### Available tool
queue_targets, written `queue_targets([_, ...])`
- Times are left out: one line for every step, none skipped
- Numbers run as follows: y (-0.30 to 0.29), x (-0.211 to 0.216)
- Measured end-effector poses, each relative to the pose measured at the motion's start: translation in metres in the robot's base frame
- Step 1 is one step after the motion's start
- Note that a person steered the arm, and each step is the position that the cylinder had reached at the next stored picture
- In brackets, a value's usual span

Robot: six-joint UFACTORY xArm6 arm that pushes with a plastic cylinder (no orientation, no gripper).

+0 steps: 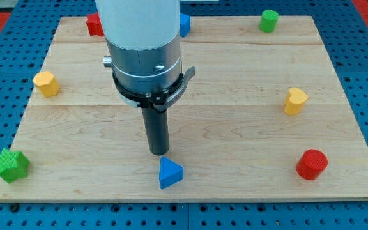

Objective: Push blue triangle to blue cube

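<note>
The blue triangle (pixel 169 173) lies on the wooden board near the view's bottom edge, a little left of centre. My tip (pixel 158 153) is just above it in the view, slightly to its left, very close to or touching its top corner. The blue cube (pixel 184 24) sits at the view's top edge of the board, mostly hidden behind the arm's white body (pixel 139 32); only its right side shows.
A red block (pixel 94 25) is at the top left, partly hidden by the arm. A green cylinder (pixel 269 20) is at the top right. Yellow blocks sit at left (pixel 46 84) and right (pixel 294 101). A green star (pixel 10 165) is at the bottom left and a red cylinder (pixel 312 164) at the bottom right.
</note>
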State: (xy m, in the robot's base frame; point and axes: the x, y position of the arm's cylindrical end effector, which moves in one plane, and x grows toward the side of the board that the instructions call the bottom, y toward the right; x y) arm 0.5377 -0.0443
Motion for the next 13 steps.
queue_targets([-0.001,-0.002])
queue_targets([-0.001,-0.003])
queue_targets([0.036,-0.022])
queue_targets([0.103,-0.003])
queue_targets([0.108,0.079])
queue_targets([0.057,0.080])
queue_targets([-0.009,0.072])
queue_targets([-0.009,0.007])
queue_targets([0.019,-0.019])
queue_targets([0.005,0.009])
queue_targets([0.021,0.020])
queue_targets([0.037,-0.028])
queue_targets([0.030,-0.059])
